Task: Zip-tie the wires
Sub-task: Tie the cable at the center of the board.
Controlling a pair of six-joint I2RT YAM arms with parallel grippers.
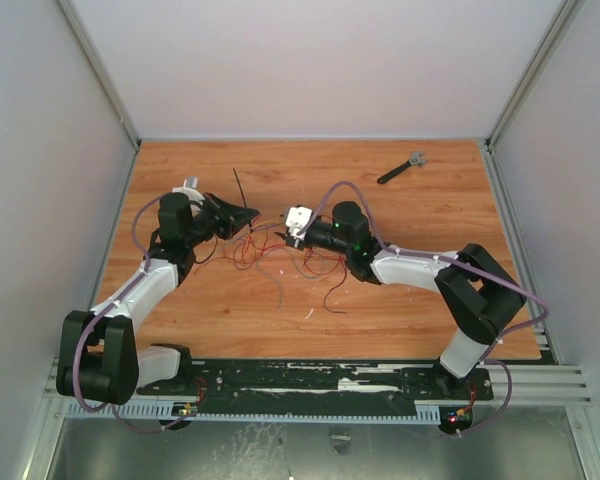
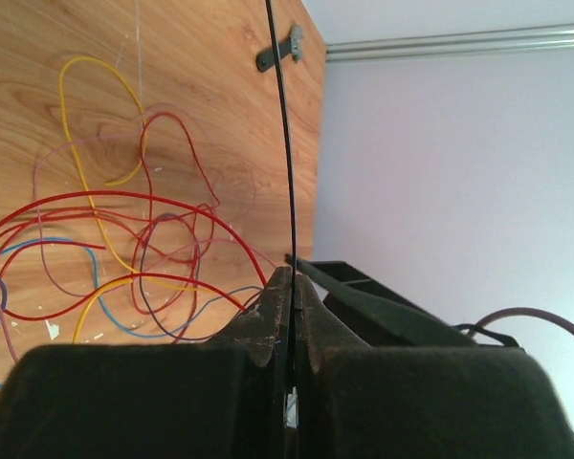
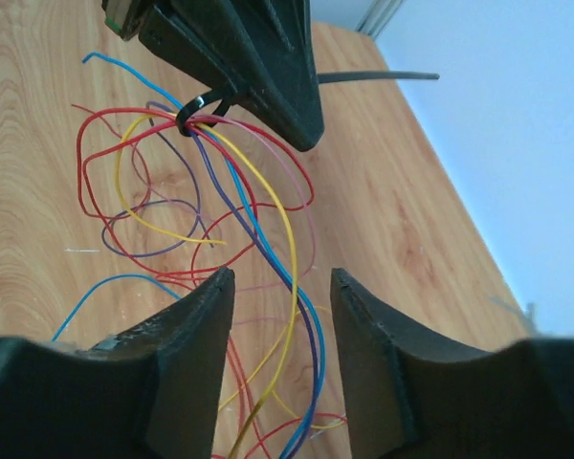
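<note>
The wires [image 1: 242, 250] lie in a loose, mostly red tangle with yellow, blue and purple strands on the wooden table between my two grippers. My left gripper [image 1: 248, 215] [image 2: 293, 277] is shut on the zip tie [image 2: 285, 143], whose thin black strip rises straight out of its fingertips [image 1: 238, 185]. In the right wrist view the zip tie [image 3: 189, 124] is looped round the gathered strands just under the left gripper, its tail pointing right. My right gripper [image 1: 283, 236] [image 3: 282, 287] stands open. Blue, yellow and purple wires [image 3: 295, 269] run through the gap without being pinched.
A short black tool with a grey head [image 1: 402, 167] [image 2: 279, 50] lies at the far right of the table. White walls enclose the table on three sides. Thick purple cables run along both arms. Small white scraps dot the wood near the front.
</note>
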